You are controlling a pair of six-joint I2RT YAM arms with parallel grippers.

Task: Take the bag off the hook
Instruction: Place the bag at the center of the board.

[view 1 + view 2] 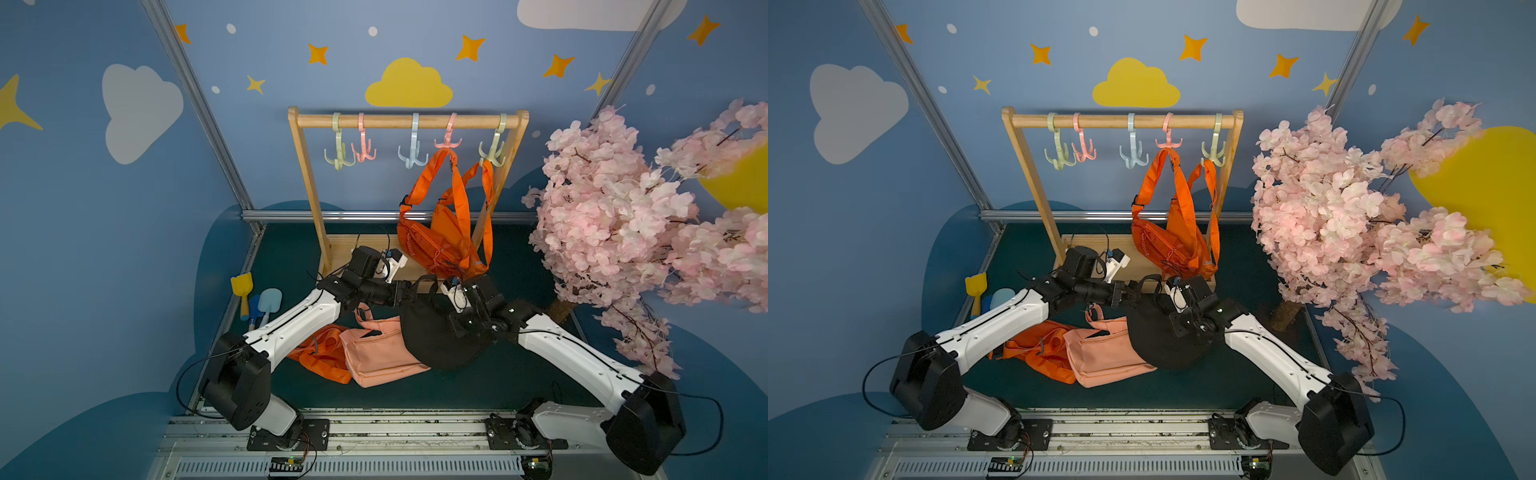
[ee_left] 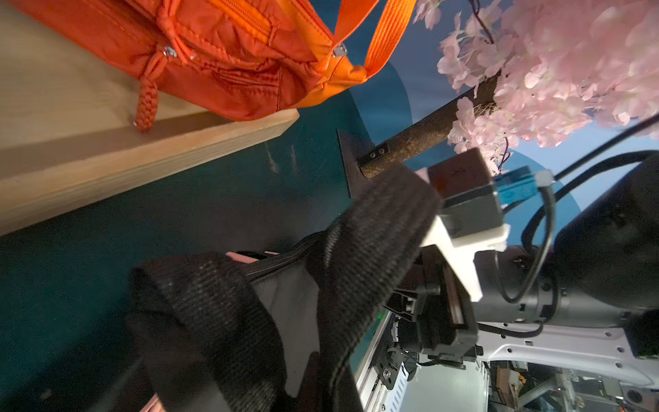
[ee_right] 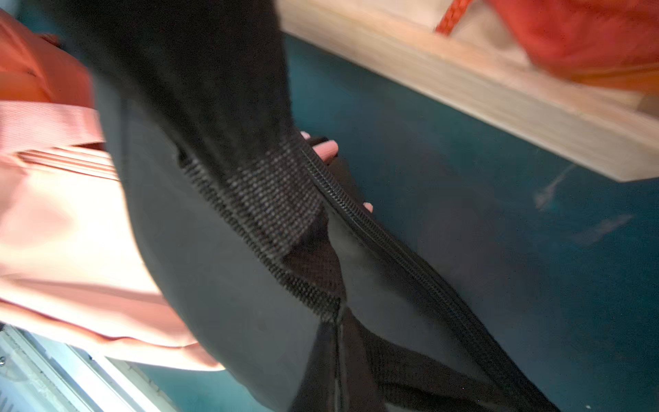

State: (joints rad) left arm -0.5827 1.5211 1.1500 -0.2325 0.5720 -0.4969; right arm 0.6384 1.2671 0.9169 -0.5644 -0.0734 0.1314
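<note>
Left gripper (image 1: 415, 290) and right gripper (image 3: 347, 178) fingers closed, gripping black bag (image 1: 440, 349) straps; contents not showing. Orange bag (image 1: 432, 245) hanging on pink hook (image 1: 448, 139), black bag's 12 o'clock.

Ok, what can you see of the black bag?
The black bag is off the rack, down at the green floor. It is rounded, of smooth dark fabric, with a zipper and ribbed webbing handles. Its body overlaps the pink bag. The left arm and right arm meet at its raised handles; the grip itself is hidden.
</note>
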